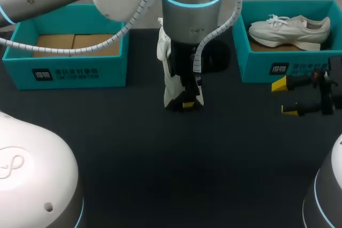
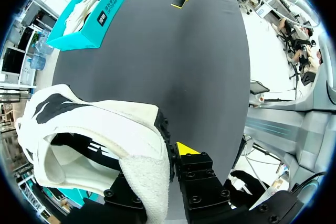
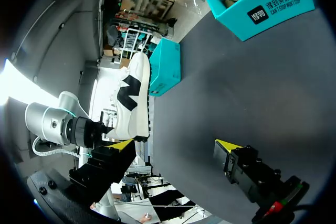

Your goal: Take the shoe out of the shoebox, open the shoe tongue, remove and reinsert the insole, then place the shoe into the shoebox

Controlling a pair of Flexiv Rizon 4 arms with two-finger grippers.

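Note:
A white shoe with black markings (image 1: 170,81) hangs upright above the middle of the table, sole down. My left gripper (image 1: 185,103) is shut on it from above. In the left wrist view the gripper (image 2: 164,157) pinches the shoe's (image 2: 100,129) padded collar; one yellow fingertip (image 2: 186,149) shows and the other is hidden behind the fabric. My right gripper (image 1: 286,99) stands open at the right, in front of the right shoebox, with nothing between its fingers. Seen from the right wrist, that gripper (image 3: 176,145) points at the held shoe (image 3: 131,98).
A teal shoebox (image 1: 69,68) at the back left shows only cardboard inside. A second teal shoebox (image 1: 278,68) at the back right holds another white shoe (image 1: 291,29). The dark tabletop (image 1: 176,164) stretches in front.

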